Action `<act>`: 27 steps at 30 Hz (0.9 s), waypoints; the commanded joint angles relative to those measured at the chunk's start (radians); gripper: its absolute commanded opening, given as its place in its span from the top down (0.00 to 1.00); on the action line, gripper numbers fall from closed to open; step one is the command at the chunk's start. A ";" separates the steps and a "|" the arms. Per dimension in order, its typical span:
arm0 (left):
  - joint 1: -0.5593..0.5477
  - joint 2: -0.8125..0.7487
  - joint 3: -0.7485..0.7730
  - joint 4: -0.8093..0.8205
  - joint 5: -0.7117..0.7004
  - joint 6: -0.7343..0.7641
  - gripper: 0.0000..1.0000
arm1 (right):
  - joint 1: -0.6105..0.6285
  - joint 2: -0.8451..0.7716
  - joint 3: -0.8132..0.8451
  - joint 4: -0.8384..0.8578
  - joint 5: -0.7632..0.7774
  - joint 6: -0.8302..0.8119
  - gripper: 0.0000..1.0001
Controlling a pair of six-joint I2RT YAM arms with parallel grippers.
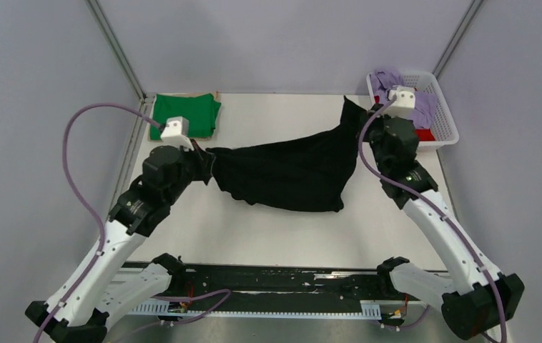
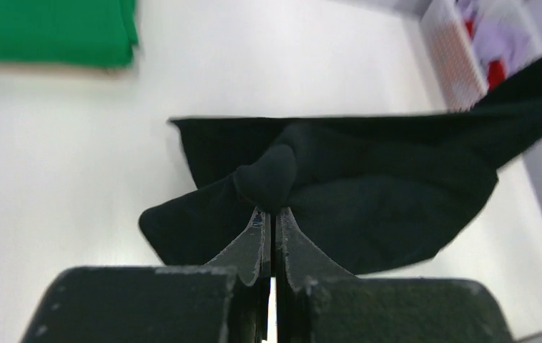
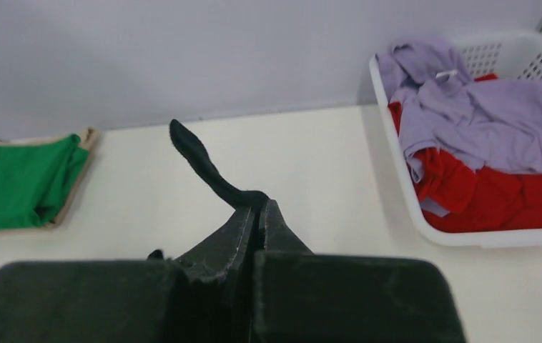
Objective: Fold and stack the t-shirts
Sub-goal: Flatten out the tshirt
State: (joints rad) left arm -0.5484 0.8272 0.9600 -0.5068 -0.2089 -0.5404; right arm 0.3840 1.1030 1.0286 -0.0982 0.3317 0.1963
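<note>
A black t-shirt hangs stretched between my two grippers over the middle of the table. My left gripper is shut on its left end, a bunched knob of black cloth sitting at the closed fingertips. My right gripper is shut on the shirt's right end, with a black strip of fabric rising past its tips. A folded bright green t-shirt lies at the back left. Lavender and red t-shirts lie crumpled in the basket.
The white plastic lattice basket stands at the back right corner, just beyond my right arm. The green shirt rests on a tan board. Grey walls with metal posts enclose the table. A black rail runs along the near edge.
</note>
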 commanded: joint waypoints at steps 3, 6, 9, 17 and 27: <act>-0.001 -0.081 0.208 -0.006 -0.226 0.135 1.00 | -0.013 -0.179 0.107 0.040 -0.038 -0.069 1.00; -0.002 -0.111 0.321 0.000 -0.253 0.164 1.00 | -0.013 -0.244 0.180 0.018 -0.066 -0.074 1.00; -0.001 -0.135 0.426 0.016 -0.253 0.199 1.00 | -0.013 -0.289 0.274 0.000 -0.080 -0.069 1.00; -0.002 -0.219 0.644 -0.014 -0.268 0.256 1.00 | -0.013 -0.356 0.492 -0.098 -0.070 -0.071 1.00; -0.002 -0.273 0.489 0.011 -0.428 0.219 1.00 | -0.013 -0.342 0.469 -0.151 0.077 -0.090 1.00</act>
State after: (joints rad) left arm -0.5495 0.5022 1.5333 -0.5114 -0.5121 -0.3168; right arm 0.3763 0.6937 1.5307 -0.1940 0.2913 0.1394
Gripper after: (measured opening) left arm 0.009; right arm 0.006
